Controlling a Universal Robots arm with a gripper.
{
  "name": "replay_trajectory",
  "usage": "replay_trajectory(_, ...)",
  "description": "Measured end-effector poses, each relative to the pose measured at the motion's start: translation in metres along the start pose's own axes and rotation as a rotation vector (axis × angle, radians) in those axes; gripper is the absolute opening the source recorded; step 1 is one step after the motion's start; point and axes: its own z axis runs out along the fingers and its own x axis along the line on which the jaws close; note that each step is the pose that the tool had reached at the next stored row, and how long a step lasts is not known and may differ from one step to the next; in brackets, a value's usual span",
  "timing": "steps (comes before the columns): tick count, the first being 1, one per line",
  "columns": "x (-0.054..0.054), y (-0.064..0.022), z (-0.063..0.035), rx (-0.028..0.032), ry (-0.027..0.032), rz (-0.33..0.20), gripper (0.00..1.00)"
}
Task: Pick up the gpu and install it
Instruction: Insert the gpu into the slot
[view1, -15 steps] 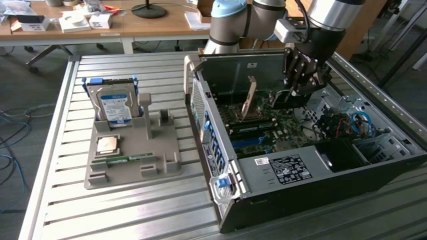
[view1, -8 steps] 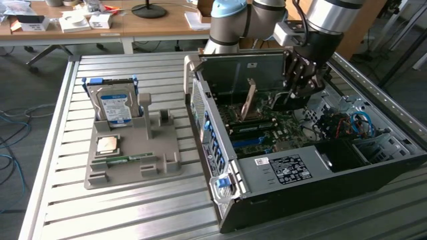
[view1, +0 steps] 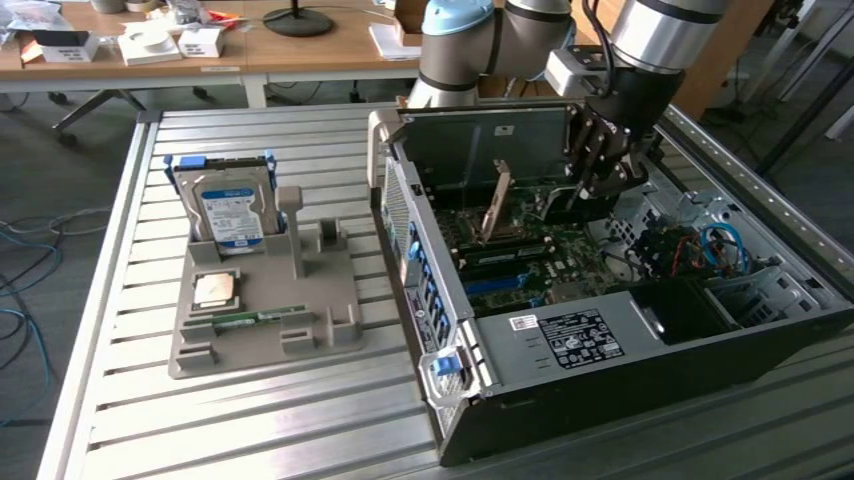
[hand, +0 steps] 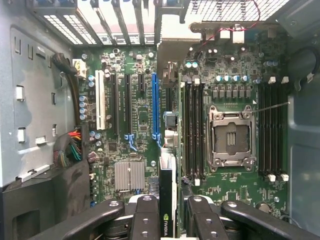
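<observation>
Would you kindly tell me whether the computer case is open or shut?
Open: the computer case has its side off, exposing the motherboard.

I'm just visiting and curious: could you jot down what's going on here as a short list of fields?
setting: open computer case on a slatted metal table
claw: inside the case, above the motherboard
gpu: standing on edge right at the claw, beside the blue slot
tray: beside the case, holding a hard drive and a RAM stick
</observation>
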Motion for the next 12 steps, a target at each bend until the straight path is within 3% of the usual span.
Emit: replay_trajectory(12, -0.0001, 0.0005, 0.0, 0.0, -0.0025, 0.0, 0.27)
